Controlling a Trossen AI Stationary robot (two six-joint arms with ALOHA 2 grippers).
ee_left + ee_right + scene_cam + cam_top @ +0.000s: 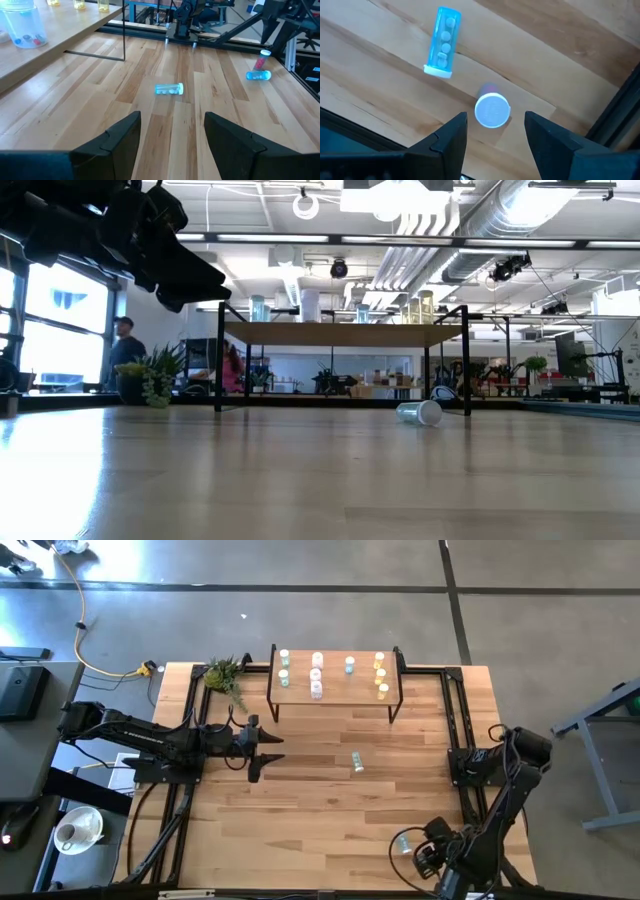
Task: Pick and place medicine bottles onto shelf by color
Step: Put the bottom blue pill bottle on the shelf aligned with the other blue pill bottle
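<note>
While your left gripper [268,749] hovered over the left-middle of the slatted wooden tabletop [330,810] with its two dark fingers [117,137] spread apart and nothing between them, a light blue cylindrical bottle with a white cap [357,761] lay on its side ahead of it, near the table's centre and clear of the fingers. Your right gripper [425,856] was down at the front right corner, pointing at the wood, jaws apart too and empty. Right under it you had a pinkish bottle standing upright, white cap up [492,110], sitting just ahead of the gap between the fingers, and a second light blue bottle tipped over [443,41] just beside it, not touching.

The low light-wood shelf on thin black legs [335,700] stood at the back edge, already carrying upright bottles in columns: teal-green [284,667] on the left, then white-pinkish [316,675], one light blue [350,664], and yellow [381,675] on the right. A small green plant [224,673] sat just left of the shelf.
</note>
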